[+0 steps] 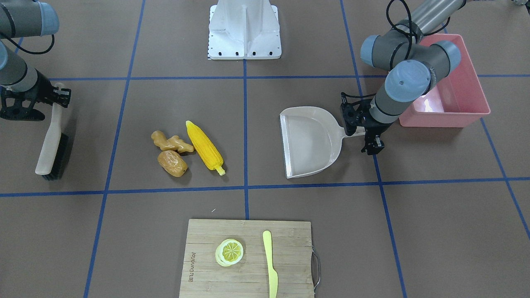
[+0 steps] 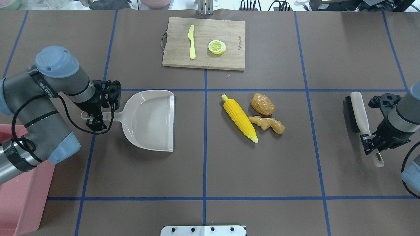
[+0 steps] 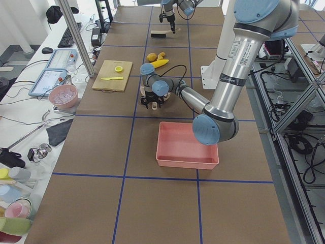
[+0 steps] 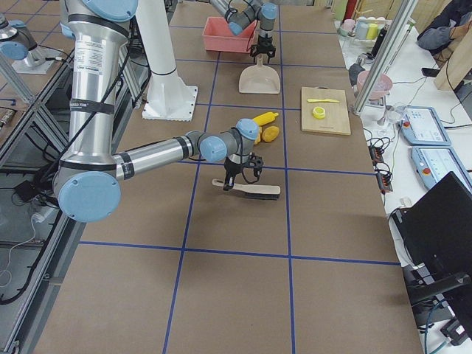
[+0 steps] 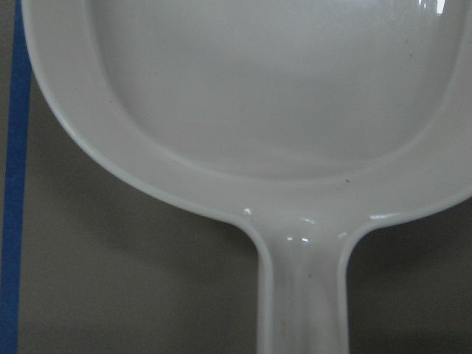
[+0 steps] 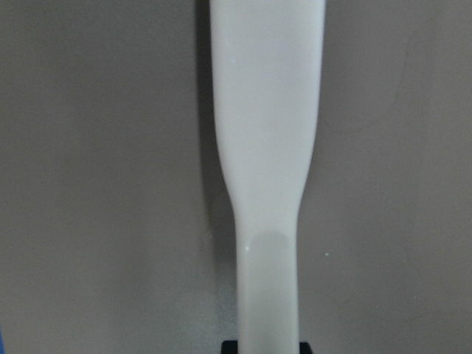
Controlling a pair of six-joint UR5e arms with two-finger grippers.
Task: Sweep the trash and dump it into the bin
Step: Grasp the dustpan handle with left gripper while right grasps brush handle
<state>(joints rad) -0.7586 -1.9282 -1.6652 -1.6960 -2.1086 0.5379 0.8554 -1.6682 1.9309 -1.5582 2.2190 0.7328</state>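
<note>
The trash lies in one cluster mid-table: a yellow corn cob (image 2: 239,118), a tan ginger root (image 2: 267,124) and a brown potato (image 2: 262,104). A beige dustpan (image 2: 147,119) rests flat to their left, its open mouth facing them. My left gripper (image 2: 100,114) is open above the dustpan's handle (image 5: 299,295). Far to the right, a beige brush (image 2: 357,111) with black bristles lies on the table, and my right gripper (image 2: 370,139) is shut on its handle (image 6: 267,147). The pink bin (image 1: 468,111) stands behind the left arm, partly hidden by it.
A wooden cutting board (image 2: 229,62) at the far edge carries a lemon slice (image 2: 217,47) and a pale yellow knife (image 2: 192,42). The robot's white base plate (image 1: 244,37) sits at the near middle. Blue tape lines grid the brown tabletop.
</note>
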